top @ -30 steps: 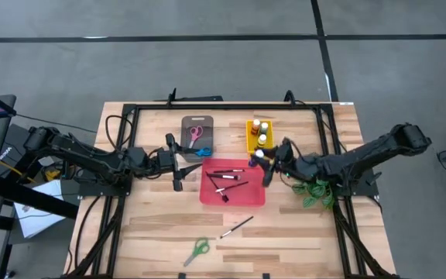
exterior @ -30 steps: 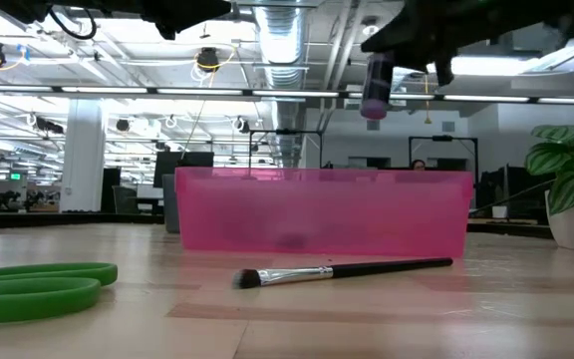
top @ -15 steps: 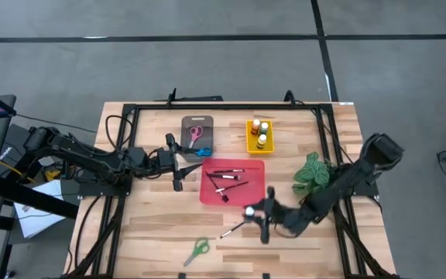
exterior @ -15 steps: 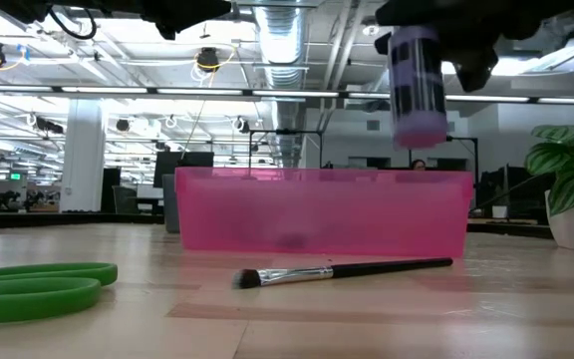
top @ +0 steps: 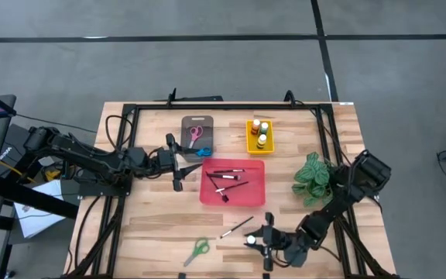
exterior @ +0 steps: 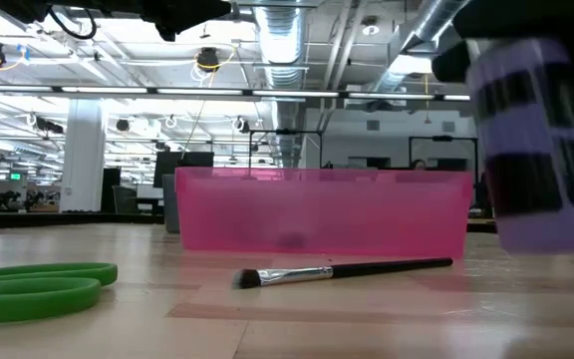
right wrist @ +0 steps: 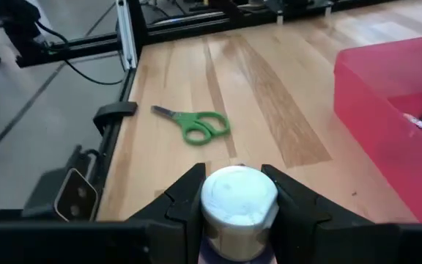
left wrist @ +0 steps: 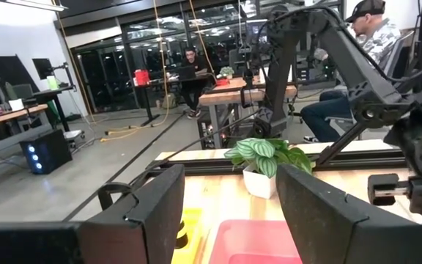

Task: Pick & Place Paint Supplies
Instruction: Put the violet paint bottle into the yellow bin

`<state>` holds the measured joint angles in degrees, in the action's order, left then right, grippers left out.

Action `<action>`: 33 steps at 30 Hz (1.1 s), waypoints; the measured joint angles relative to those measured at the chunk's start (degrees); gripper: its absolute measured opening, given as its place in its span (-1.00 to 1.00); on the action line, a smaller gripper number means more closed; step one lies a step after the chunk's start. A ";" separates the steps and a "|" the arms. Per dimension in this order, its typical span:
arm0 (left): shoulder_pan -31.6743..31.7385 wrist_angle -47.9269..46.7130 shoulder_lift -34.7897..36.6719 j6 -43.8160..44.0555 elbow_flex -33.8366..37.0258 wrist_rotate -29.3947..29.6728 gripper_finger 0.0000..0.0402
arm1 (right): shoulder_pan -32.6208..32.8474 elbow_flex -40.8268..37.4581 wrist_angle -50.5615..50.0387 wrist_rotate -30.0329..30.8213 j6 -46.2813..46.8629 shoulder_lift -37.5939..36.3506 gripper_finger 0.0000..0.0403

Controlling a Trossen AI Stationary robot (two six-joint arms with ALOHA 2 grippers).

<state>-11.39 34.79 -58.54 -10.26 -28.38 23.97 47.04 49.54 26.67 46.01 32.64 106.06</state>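
My left gripper (top: 178,164) waits by the grey tray (top: 206,138), jaws spread, empty. Green scissors (top: 197,249) and a loose paintbrush (top: 237,227) lie on the worktop's near edge. My right gripper (top: 263,240) hovers just right of that brush, jaws pinching a purple paint bottle (exterior: 538,150) upright w/ white cap. Yellow tray (top: 252,145) w/ 3 bottles sits well away, past the red tray (top: 250,194), and right arm has carried the bottle away from it.

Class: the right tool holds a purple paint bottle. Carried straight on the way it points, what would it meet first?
Probably the green scissors: the right tool, gripping the purple paint bottle, faces them across bare table. Height is unclear; it might pass above them.
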 joint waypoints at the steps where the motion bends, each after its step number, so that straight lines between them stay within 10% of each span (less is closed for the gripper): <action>1: 0.10 0.00 0.00 0.02 0.00 0.00 0.04 | 0.24 0.01 0.23 0.34 -0.06 0.50 -0.46; 13: 0.13 -0.02 0.00 0.05 0.00 0.00 0.04 | 1.72 0.13 5.70 2.95 -4.37 6.01 -0.43; 27: 0.13 -0.09 0.00 0.23 0.00 0.00 0.04 | 0.94 -0.10 -0.06 1.57 -4.61 0.17 0.19; 33: 0.13 -0.09 0.00 0.23 0.00 0.00 0.04 | -0.84 -0.09 -10.48 -10.03 -0.55 -7.24 0.14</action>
<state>-11.27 34.70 -58.54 -10.02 -28.38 23.97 46.19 49.45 16.19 35.98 32.09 98.83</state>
